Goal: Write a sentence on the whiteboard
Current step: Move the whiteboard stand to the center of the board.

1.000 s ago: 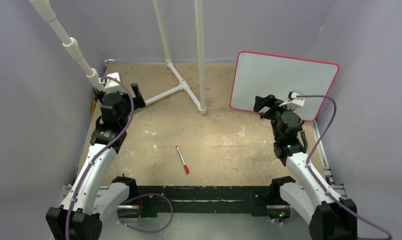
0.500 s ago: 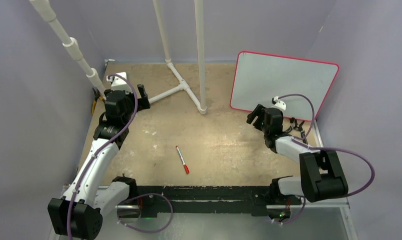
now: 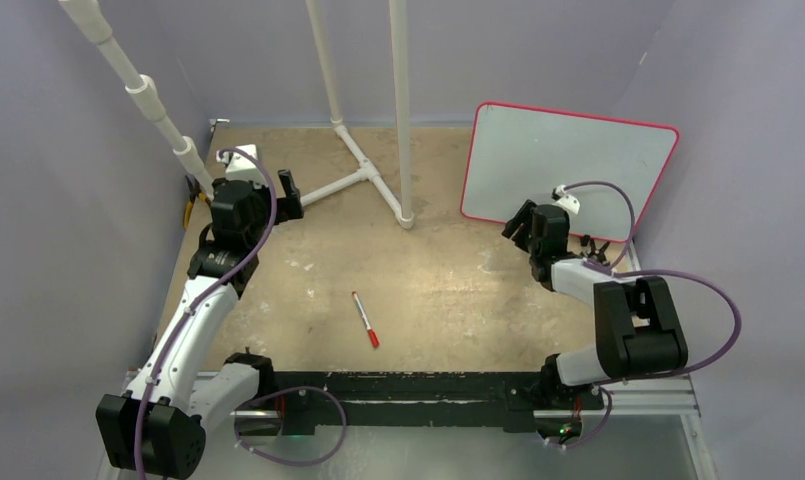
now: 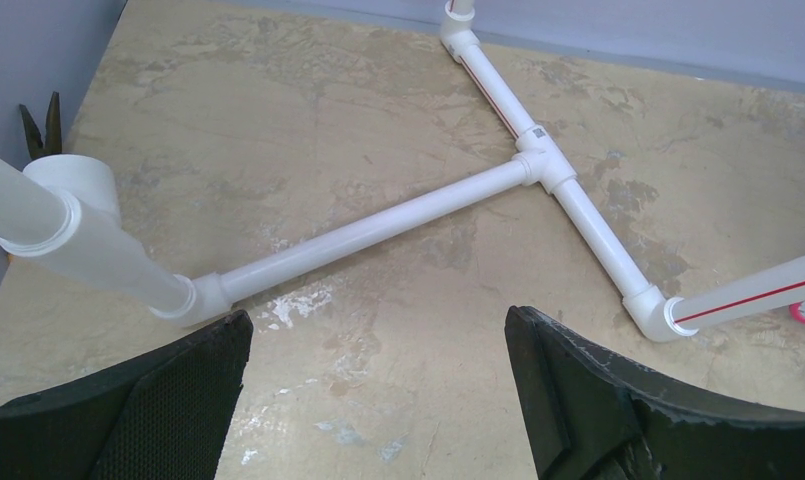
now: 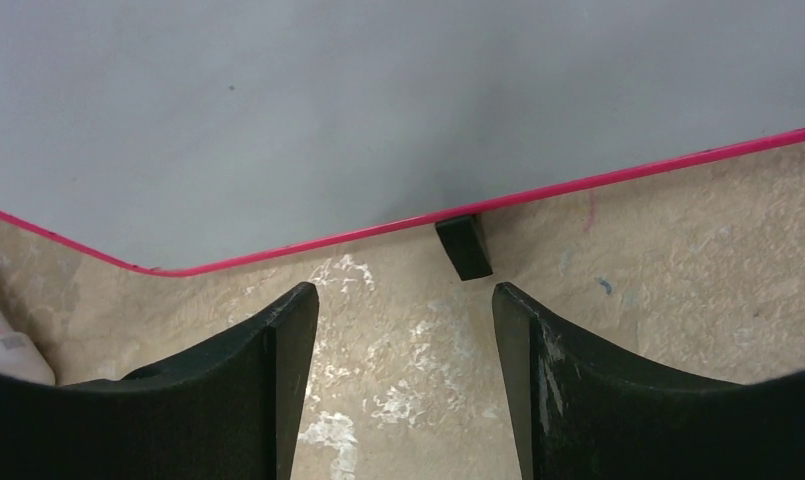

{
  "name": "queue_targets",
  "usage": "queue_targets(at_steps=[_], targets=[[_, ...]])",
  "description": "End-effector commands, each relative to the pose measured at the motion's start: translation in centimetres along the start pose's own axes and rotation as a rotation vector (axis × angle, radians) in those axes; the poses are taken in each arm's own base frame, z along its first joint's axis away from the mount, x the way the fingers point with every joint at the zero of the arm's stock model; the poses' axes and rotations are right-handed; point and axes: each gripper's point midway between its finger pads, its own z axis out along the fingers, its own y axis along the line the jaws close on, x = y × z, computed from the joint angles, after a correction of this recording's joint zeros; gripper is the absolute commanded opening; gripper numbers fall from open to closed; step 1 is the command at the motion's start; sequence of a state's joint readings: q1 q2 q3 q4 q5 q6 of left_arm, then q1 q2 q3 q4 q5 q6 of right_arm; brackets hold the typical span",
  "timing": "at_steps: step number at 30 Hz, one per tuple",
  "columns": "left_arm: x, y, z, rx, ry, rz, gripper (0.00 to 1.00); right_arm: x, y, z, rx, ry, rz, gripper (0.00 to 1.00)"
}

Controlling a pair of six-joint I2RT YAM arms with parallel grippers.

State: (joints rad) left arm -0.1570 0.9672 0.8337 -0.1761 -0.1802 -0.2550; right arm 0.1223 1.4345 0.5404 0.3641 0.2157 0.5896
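Observation:
The whiteboard (image 3: 568, 170) stands tilted at the back right, white face with a thin red-pink frame; its face is blank, with no sentence showing. In the right wrist view its lower edge (image 5: 378, 120) and one black foot (image 5: 463, 246) fill the top. My right gripper (image 3: 519, 222) is open and empty, low on the table just in front of the board's lower left corner (image 5: 405, 300). A red-capped marker (image 3: 365, 319) lies on the table in the middle front. My left gripper (image 3: 287, 192) is open and empty at the back left, far from the marker (image 4: 378, 330).
A white PVC pipe frame (image 3: 363, 175) lies on the table at the back, with uprights (image 3: 402, 110) rising from it; it shows in the left wrist view (image 4: 378, 225). A slanted pipe (image 3: 138, 90) stands at the far left. Purple walls enclose the table.
My right arm has folded down low and its gripper has shifted slightly left toward the board's lower left edge. My left gripper has moved a little forward and right from the slanted pipe.

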Motion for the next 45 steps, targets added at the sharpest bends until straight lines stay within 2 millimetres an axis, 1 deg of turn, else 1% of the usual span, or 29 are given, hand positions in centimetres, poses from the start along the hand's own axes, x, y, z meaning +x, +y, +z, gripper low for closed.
queue_targets(at_steps=[1,6,10,17,20,24,31,34,37,41,43,45], targets=[[-1.9,-0.6,-0.3,0.025,-0.045,-0.033,0.96,-2.1,0.2,0.5,0.004,-0.04,0.042,0.67],[-1.9,-0.6,-0.4,0.026,-0.045,-0.034,0.96,-1.7,-0.3,1.4,0.017,-0.013,0.052,0.64],[-1.8,-0.7,-0.3,0.028,-0.043,-0.035,0.96,-1.4,-0.3,1.7,0.006,0.0,0.05,0.61],[-1.4,-0.6,0.0,0.024,-0.029,-0.028,0.96,-0.8,1.0,2.6,-0.063,0.03,0.015,0.53],[-1.3,-0.8,0.2,0.03,-0.02,-0.028,0.96,-1.2,1.4,3.1,-0.084,0.009,-0.021,0.51],[-1.1,-0.9,0.3,0.037,-0.013,-0.029,0.96,-0.8,2.0,3.4,-0.118,0.031,-0.038,0.46],[-1.1,-1.0,0.2,0.041,-0.013,-0.031,0.96,-0.3,3.3,3.4,-0.135,0.042,-0.043,0.45],[-1.2,-1.0,0.2,0.043,-0.014,-0.031,0.96,-0.2,2.8,3.8,-0.094,0.043,-0.035,0.45],[-1.2,-1.0,0.2,0.043,-0.016,-0.031,0.96,-0.4,2.0,4.1,-0.042,0.039,-0.032,0.45],[-1.1,-1.0,0.2,0.042,-0.014,-0.031,0.96,-0.8,1.5,4.3,-0.004,0.027,-0.032,0.45],[-1.1,-1.0,0.2,0.043,-0.012,-0.031,0.96,-0.8,1.5,4.6,0.006,0.033,-0.034,0.44],[-1.1,-1.0,0.3,0.042,-0.012,-0.031,0.96,-0.6,1.4,4.9,0.016,0.046,-0.035,0.4]])
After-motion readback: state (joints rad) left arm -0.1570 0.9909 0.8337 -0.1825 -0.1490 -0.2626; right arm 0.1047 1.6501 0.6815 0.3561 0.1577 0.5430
